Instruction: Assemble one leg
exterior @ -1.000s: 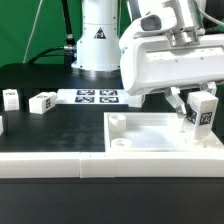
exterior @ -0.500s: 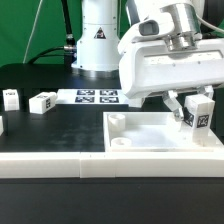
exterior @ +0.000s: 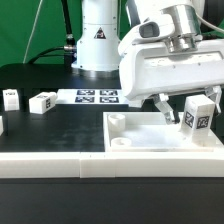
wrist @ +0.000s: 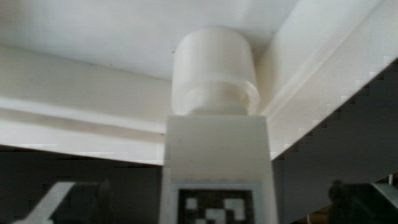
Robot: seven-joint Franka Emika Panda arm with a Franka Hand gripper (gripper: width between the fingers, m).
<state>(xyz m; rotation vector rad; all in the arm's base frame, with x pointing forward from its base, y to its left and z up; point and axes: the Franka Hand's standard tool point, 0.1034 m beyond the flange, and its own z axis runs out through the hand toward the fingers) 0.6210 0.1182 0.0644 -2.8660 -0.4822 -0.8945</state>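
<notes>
Jaws spread wide on the two-finger gripper [exterior: 188, 107], nothing clamped. The leg [exterior: 199, 115], a small white plastic post with a black-and-white tag, stands upright right between the fingers, its rounded end down in a corner of the large white rimmed tray [exterior: 150, 141]. One leg here, one tray, and three small white tagged blocks [exterior: 42, 101] well apart at the exterior view's left.

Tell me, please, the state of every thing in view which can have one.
gripper: open, fingers apart from the leg on both sides.
leg: standing on end in a corner of the tray, leaning slightly, not gripped.
tray: flat on the table, rim up.
spare leg beside the marker board: lying loose on the table.
spare leg at the exterior view's far left: lying loose on the table.
</notes>
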